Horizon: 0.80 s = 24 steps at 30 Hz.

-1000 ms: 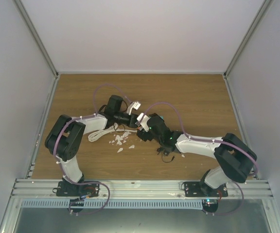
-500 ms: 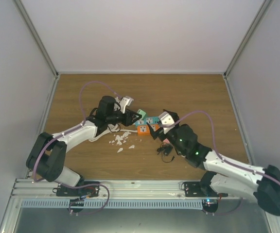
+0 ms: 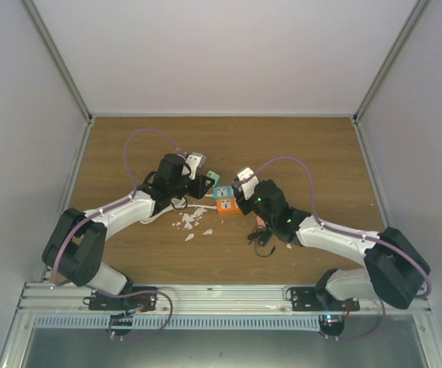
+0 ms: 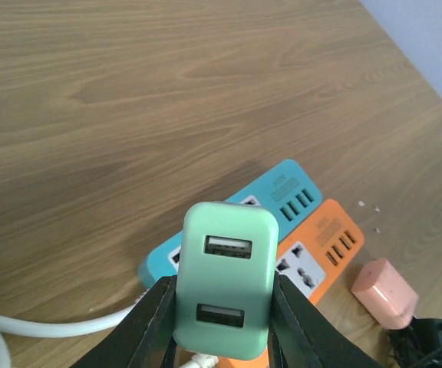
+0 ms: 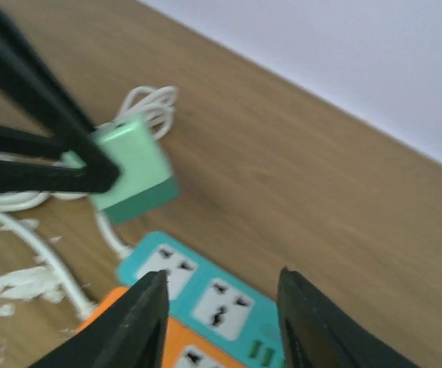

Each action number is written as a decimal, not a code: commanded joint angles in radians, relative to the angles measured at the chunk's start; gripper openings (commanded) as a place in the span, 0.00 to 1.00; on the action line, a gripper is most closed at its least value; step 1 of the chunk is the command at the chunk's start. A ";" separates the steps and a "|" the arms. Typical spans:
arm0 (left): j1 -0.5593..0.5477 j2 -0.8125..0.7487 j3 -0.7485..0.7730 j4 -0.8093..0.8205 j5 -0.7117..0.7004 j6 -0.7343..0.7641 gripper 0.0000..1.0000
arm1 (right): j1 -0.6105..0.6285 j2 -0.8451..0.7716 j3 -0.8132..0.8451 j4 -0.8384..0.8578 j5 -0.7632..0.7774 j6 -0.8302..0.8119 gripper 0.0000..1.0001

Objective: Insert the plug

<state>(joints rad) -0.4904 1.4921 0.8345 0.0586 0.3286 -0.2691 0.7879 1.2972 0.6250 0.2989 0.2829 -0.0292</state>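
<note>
My left gripper (image 4: 222,307) is shut on a mint-green plug (image 4: 225,280), a charger block with two USB ports facing the camera. It hangs above the near end of a teal power strip (image 4: 278,195), which lies beside an orange power strip (image 4: 324,245). From the top view the plug (image 3: 214,178) sits just left of the teal strip (image 3: 222,192). My right gripper (image 5: 221,307) hovers over the teal strip (image 5: 206,295), its jaws apart with nothing between them. The right wrist view is blurred and shows the plug (image 5: 133,169) to the upper left.
A pink adapter (image 4: 384,284) and a black cable (image 3: 261,239) lie right of the strips. A coiled white cable (image 5: 148,103) and white scraps (image 3: 190,221) lie to the left. Grey walls close in the wooden table (image 3: 305,146).
My right arm has swung in to the strips and its jaws have narrowed. The left gripper keeps its hold on the green plug and has shifted slightly left.
</note>
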 commanded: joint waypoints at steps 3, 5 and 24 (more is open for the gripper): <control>-0.007 -0.026 0.011 0.023 -0.113 0.009 0.00 | 0.061 0.116 0.086 -0.075 -0.271 -0.077 0.18; -0.006 -0.043 0.003 0.024 -0.135 0.006 0.00 | 0.078 0.176 0.117 -0.096 -0.311 -0.090 0.06; -0.065 0.008 0.116 -0.084 -0.151 0.109 0.00 | 0.033 -0.221 -0.101 0.080 0.143 0.066 0.56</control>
<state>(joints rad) -0.5442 1.4994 0.8948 -0.0231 0.1658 -0.2287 0.8429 1.1660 0.5869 0.3046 0.2676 -0.0345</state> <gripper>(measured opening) 0.267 0.525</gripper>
